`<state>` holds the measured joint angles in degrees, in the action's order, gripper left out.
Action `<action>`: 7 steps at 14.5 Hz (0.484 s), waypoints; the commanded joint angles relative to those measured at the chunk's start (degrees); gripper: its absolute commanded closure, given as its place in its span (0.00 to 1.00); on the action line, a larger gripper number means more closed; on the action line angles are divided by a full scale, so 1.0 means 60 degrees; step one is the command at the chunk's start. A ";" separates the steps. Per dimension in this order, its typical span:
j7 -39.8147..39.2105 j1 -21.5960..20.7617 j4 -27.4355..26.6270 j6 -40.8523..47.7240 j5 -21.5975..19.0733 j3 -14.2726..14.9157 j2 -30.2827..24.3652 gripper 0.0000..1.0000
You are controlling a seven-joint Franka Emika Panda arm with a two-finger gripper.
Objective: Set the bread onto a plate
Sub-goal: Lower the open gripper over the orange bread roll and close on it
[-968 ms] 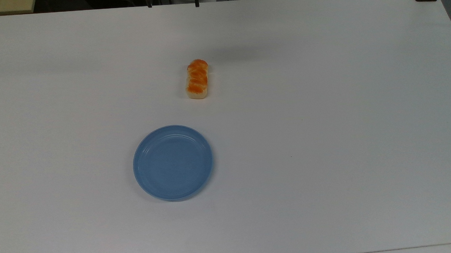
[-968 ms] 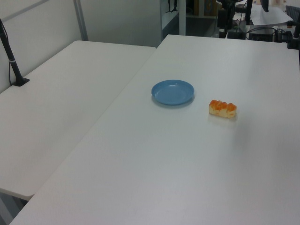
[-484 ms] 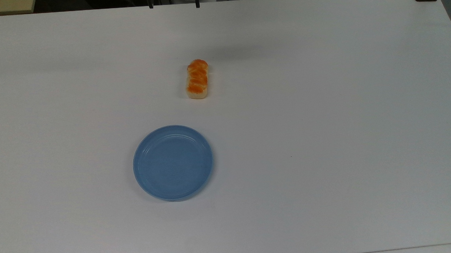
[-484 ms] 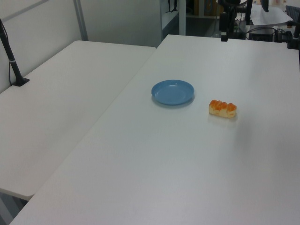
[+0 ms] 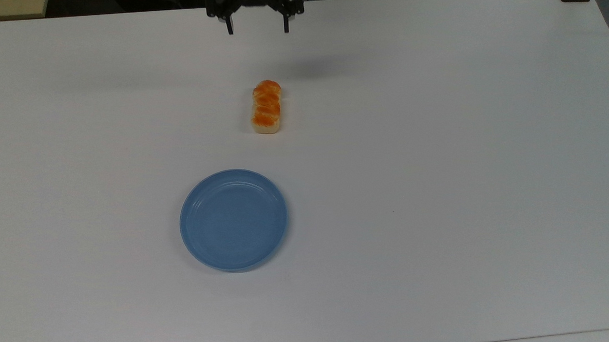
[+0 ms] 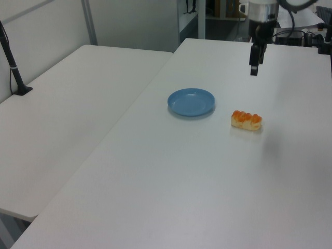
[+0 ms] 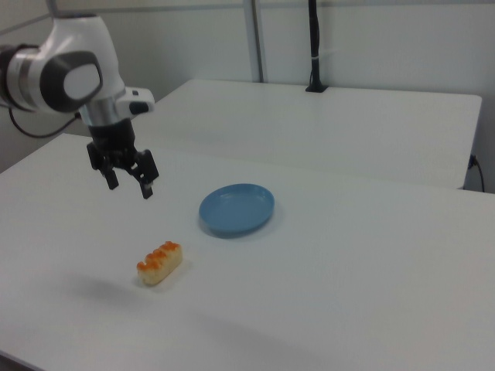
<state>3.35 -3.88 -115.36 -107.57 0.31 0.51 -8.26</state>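
In the top view, going left to right, the blue plate [image 5: 233, 220] lies bare in the lower left-centre of the frame, flat on the white tabletop [image 5: 437, 160], waiting as the drop-off spot. The bread [image 5: 266, 107] sits a little right of it and higher up, well apart from the rim, its long axis running up and down the frame, one end towards the plate's side, the other towards the robot. At the top centre the hand [image 5: 256, 27] hangs above the tabletop, fingers spread wide and empty, short of the loaf. To my eye it is lined up to straddle the loaf's narrow width.
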 commanded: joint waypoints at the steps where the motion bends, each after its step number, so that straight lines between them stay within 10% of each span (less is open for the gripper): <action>1: 0.0321 -0.0027 -0.1411 -0.1944 0.0022 -0.0012 0.0026 0.01; 7: 0.1858 -0.0100 -0.1603 -0.3573 0.1441 -0.0026 0.1535 0.02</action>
<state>9.26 -3.90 -124.21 -125.06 4.98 0.46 -1.84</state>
